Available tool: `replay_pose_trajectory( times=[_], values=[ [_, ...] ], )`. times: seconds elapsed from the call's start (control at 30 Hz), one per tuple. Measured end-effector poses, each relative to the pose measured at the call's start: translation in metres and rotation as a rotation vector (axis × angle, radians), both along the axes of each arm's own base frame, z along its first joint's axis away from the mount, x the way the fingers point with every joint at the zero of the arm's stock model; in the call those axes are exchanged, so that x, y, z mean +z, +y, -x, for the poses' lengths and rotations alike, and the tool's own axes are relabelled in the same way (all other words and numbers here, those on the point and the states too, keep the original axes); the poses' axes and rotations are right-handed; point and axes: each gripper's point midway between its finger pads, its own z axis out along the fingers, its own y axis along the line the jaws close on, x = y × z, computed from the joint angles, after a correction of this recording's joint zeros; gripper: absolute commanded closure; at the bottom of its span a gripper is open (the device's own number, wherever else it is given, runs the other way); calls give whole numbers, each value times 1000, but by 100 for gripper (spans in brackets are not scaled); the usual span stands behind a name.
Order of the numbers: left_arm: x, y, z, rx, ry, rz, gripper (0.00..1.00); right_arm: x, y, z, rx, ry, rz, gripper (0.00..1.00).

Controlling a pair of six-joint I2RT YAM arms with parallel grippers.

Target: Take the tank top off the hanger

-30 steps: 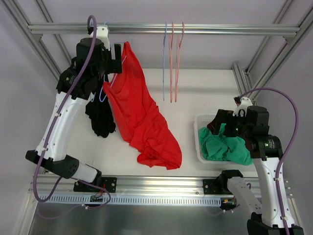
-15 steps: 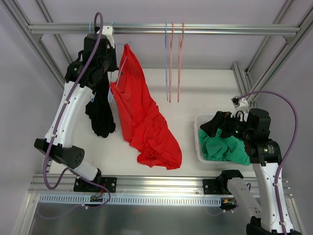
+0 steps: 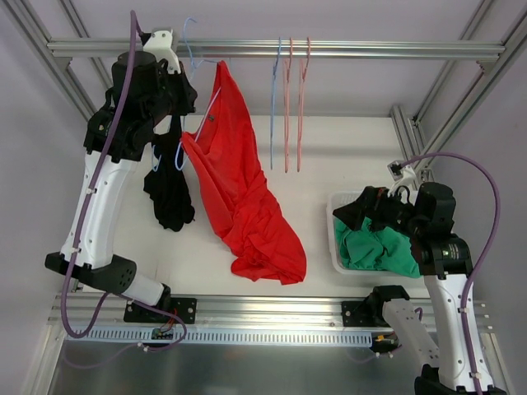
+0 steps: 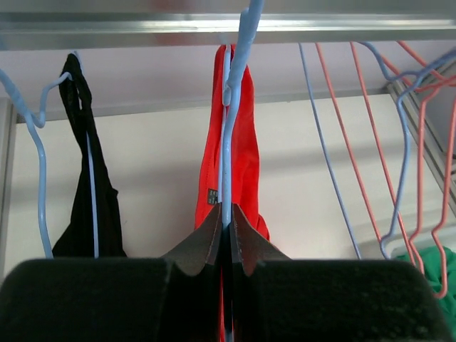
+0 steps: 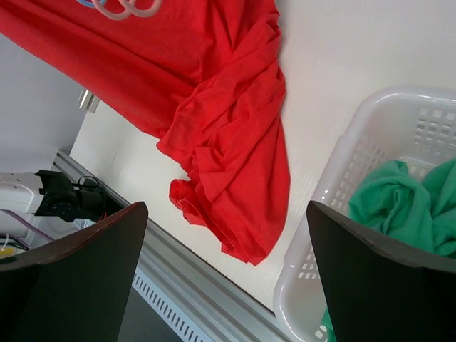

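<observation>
Arms posed apart.
Left gripper [image 4: 223, 217] pinched tight, raised over the tabletop's [image 3: 346, 156] far-left corner; right gripper [image 5: 226, 235] spread wide near its right edge.

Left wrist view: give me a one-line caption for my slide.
Left claw shut on the light-blue hanger that carries the red tank top, below the metal rail.

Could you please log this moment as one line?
left gripper: shut on blue hanger | red tank top: on hanger | right gripper: open, near basket
</observation>
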Motion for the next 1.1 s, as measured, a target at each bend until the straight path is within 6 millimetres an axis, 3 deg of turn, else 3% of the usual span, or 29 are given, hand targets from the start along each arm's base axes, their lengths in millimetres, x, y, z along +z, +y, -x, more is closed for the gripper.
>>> replay_pose_trajectory(
  times=[0.13, 0.33, 0.47, 0.6, 0.7, 0.8, 0.93, 1.1],
  values=[
    [-2, 0, 21, -24, 1, 39, 100, 10, 8, 2, 43, -26, -42, 0],
    [-33, 9, 84, -76, 27, 91, 100, 37, 39, 16, 224, -119, -168, 0],
    [-52, 15, 136, -134, -2, 136, 100, 47, 77, 44, 440, -159, -184, 0],
    [-76, 14, 190, -238, -36, 187, 100, 38, 129, 74, 623, -157, -116, 4],
    [-94, 9, 225, -335, -61, 223, 100, 32, 167, 78, 652, -187, -16, 9],
    [-112, 5, 256, -412, -80, 267, 100, 30, 200, 60, 606, -242, 78, 18],
    [-120, 0, 290, -498, -105, 341, 100, 27, 230, 16, 491, -290, 180, 23],
    [-119, -8, 311, -576, -87, 401, 100, 10, 254, -17, 428, -311, 270, 44]
  ],
)
